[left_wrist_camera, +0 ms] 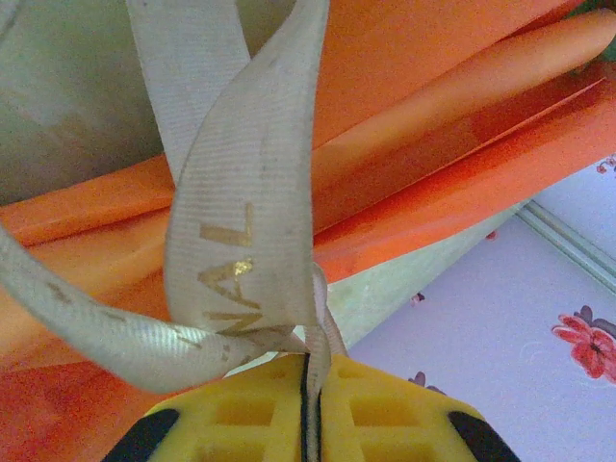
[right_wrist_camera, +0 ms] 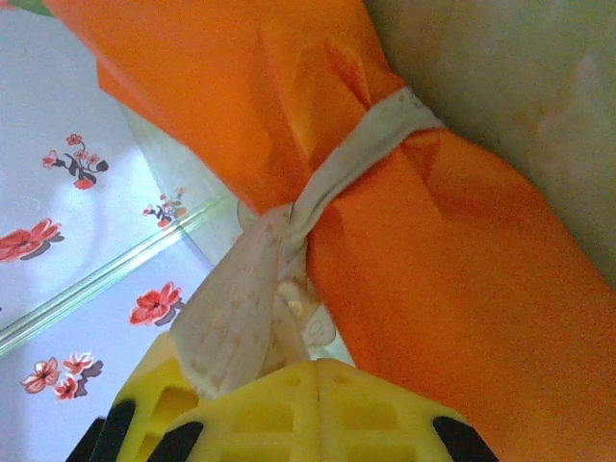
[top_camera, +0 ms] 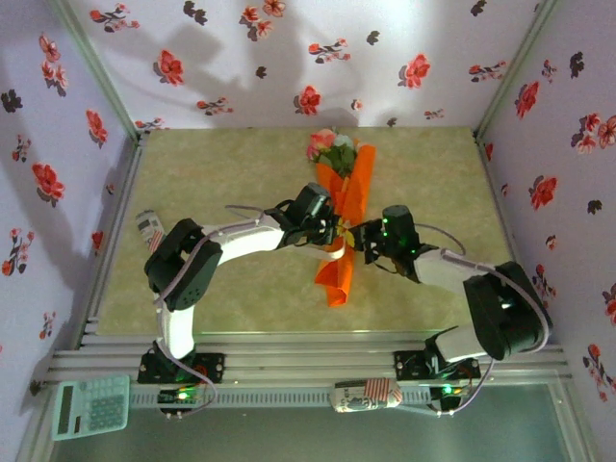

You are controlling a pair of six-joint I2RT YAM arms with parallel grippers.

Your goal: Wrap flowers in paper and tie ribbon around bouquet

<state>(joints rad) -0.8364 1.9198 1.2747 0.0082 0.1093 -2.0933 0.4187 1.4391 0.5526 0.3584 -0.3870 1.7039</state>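
Note:
The bouquet (top_camera: 339, 226) lies lengthwise mid-table, an orange paper (top_camera: 337, 279) cone with pink and cream flowers (top_camera: 330, 147) at its far end. The cream ribbon (right_wrist_camera: 358, 159) is cinched round the cone's waist. My left gripper (top_camera: 325, 227) sits against the cone's left side, its yellow fingers (left_wrist_camera: 385, 414) shut on a ribbon (left_wrist_camera: 241, 241) strand that loops up over the paper (left_wrist_camera: 433, 115). My right gripper (top_camera: 364, 237) is at the cone's right side. Its fingers (right_wrist_camera: 385, 414) are shut, with ribbon tails running from the twist down into their tips; the paper (right_wrist_camera: 462, 289) is close beside.
A calculator (top_camera: 89, 406) and a patterned can (top_camera: 366, 395) lie on the rail in front of the bases. Another patterned can (top_camera: 149, 229) stands at the table's left edge. Floral wallpapered walls (top_camera: 58, 144) close in three sides.

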